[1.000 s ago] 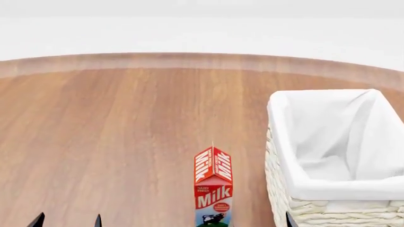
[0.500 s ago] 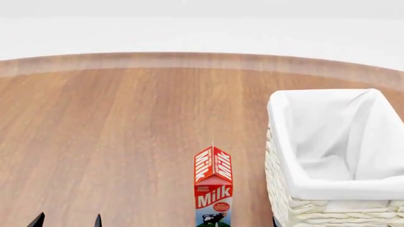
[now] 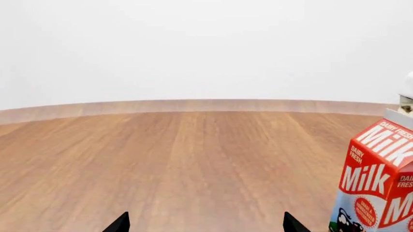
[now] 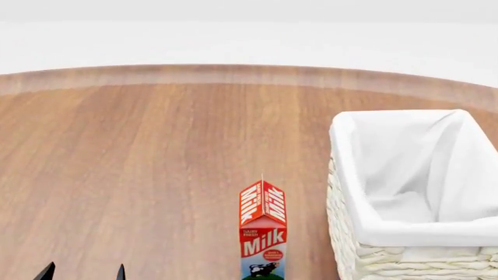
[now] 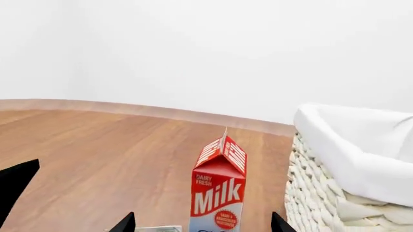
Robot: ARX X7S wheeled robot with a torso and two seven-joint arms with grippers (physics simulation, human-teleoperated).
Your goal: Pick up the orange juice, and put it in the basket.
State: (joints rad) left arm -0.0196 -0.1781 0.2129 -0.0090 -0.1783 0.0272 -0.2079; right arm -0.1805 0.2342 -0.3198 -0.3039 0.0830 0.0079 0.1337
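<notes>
The orange juice is out of view in every view. The basket [image 4: 365, 175], cream wicker with a white cloth lining, stands at the right of the wooden table, and its rim [image 5: 335, 154] also shows in the right wrist view. My left gripper [image 4: 83, 274] is low at the front left, open, with bare wood between its fingertips [image 3: 119, 224]. My right gripper [image 5: 201, 226] is open too. Only its two dark tips show, and it is absent from the head view.
A red-and-white Milk carton [image 4: 263, 233] stands upright just left of the basket, straight ahead of the right gripper's gap [image 5: 219, 188] and beside the left gripper's view [image 3: 377, 186]. A pale flat edge [image 5: 152, 228] and a dark shape [image 5: 16, 186] sit low in the right wrist view.
The right gripper's fingertip, seen at the basket's lower left corner in the head view, slid left and then dropped out of that view. Nothing else moved.
</notes>
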